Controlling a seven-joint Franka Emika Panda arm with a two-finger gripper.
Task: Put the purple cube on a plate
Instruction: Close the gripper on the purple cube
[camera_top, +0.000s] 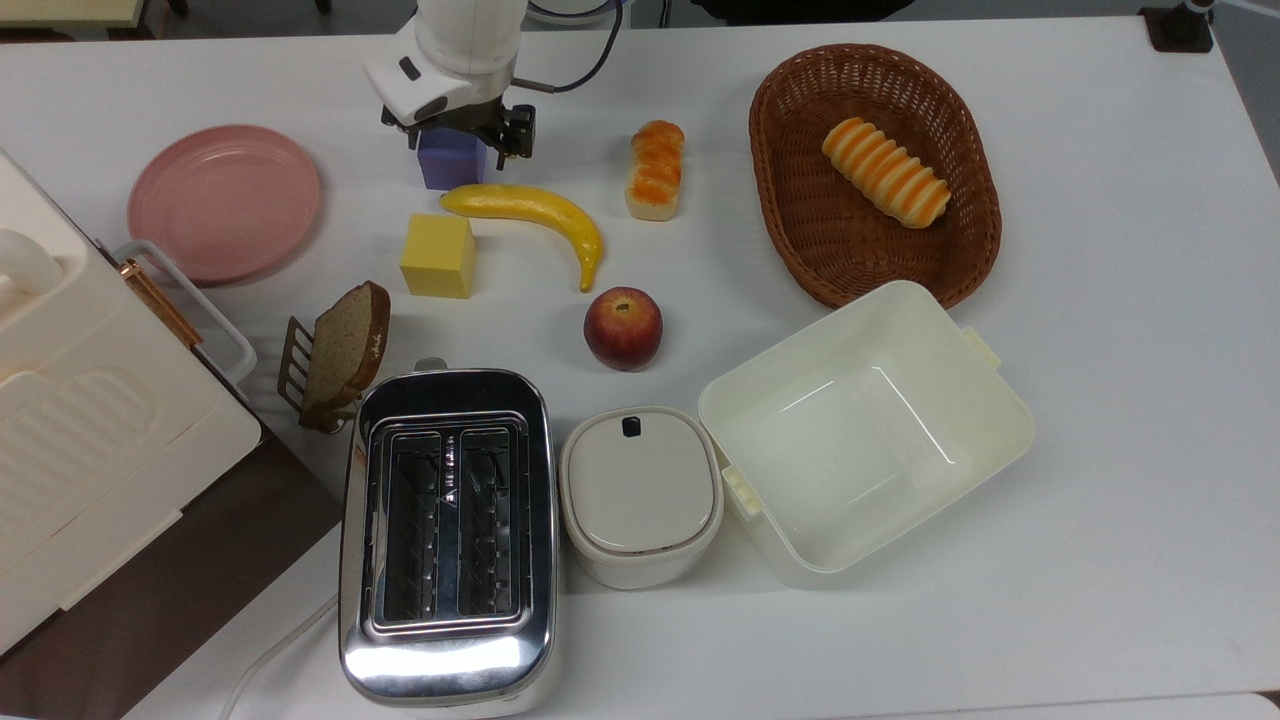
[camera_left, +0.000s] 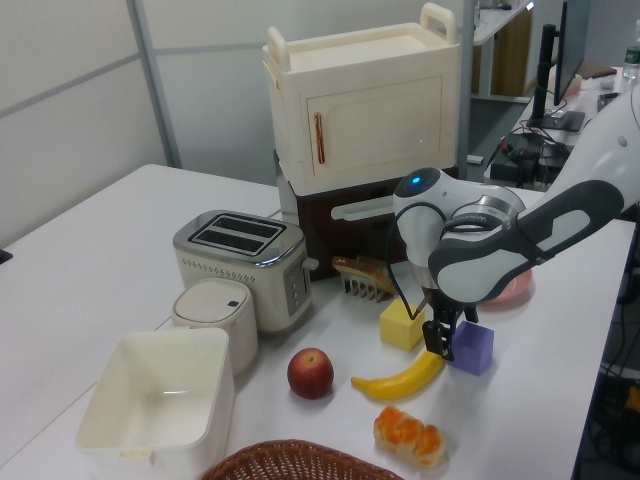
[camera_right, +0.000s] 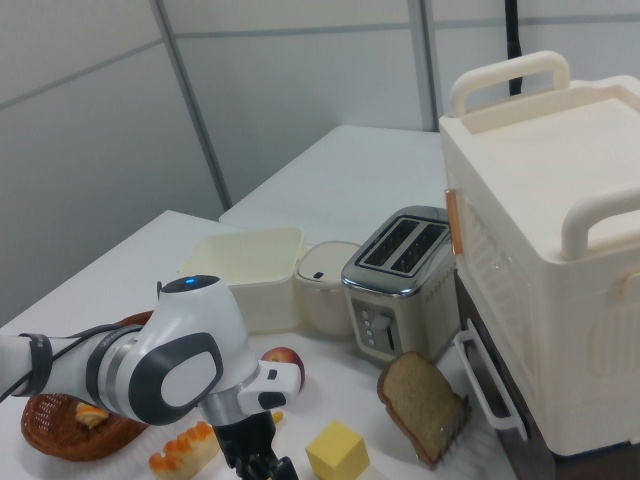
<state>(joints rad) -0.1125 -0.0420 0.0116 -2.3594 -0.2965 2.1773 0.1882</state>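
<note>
The purple cube (camera_top: 450, 168) (camera_left: 472, 347) rests on the white table at the back, just behind the stem end of a banana. My gripper (camera_top: 458, 140) (camera_left: 450, 335) is down over it and open, with one finger on each side of the block; its upper part is hidden under the hand. The pink plate (camera_top: 225, 203) lies empty toward the top view's left of the cube, about two cube-widths away. In the left view a sliver of the plate (camera_left: 515, 290) shows behind the arm. The right view catches the gripper (camera_right: 260, 465) at its bottom edge.
A banana (camera_top: 530, 210), a yellow cube (camera_top: 438, 256), an apple (camera_top: 623, 328) and a bread roll (camera_top: 656, 168) lie close by. A wicker basket (camera_top: 770, 170) sits at the back right. Toaster (camera_top: 447, 530), lidded pot (camera_top: 640, 495), open white box (camera_top: 985, 400), bread rack (camera_top: 345, 345) and cream cabinet (camera_top: 80, 430) line the front.
</note>
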